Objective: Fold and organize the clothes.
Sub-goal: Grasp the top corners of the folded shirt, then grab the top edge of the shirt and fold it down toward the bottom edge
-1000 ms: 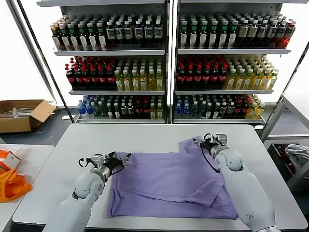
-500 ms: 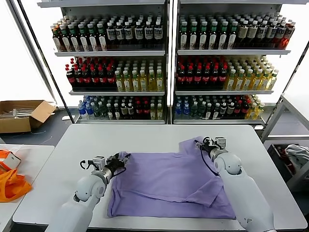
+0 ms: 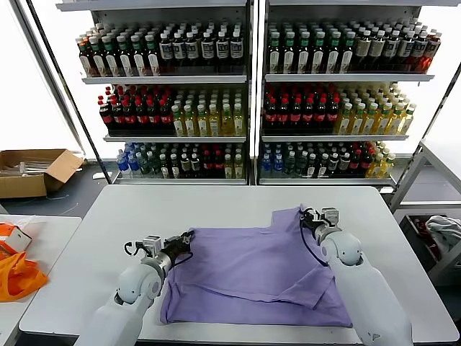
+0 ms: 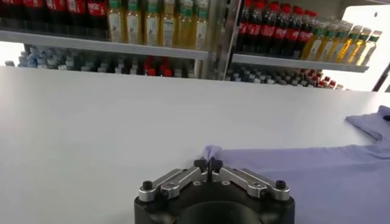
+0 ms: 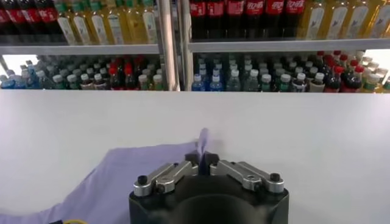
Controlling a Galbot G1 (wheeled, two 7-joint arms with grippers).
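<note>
Drink shelves [image 3: 245, 94] behind, white table [image 3: 216, 205] in front. Left gripper [image 3: 181, 243] and right gripper [image 3: 306, 215] each pinch the lavender T-shirt [image 3: 252, 270] at far corners. Best lift both evenly, keeping that edge taut

Behind the white table [image 3: 238, 198] we see two shelving units [image 3: 248, 86] stocked with rows of bottled drinks [image 3: 335, 104]. To the left, we note an open cardboard box [image 3: 32, 171] on the floor and an orange plastic bag [image 3: 16, 270] on a neighbouring table [image 3: 43, 238]. At far right, pale cloth [image 3: 444, 229] rests in a bin.
</note>
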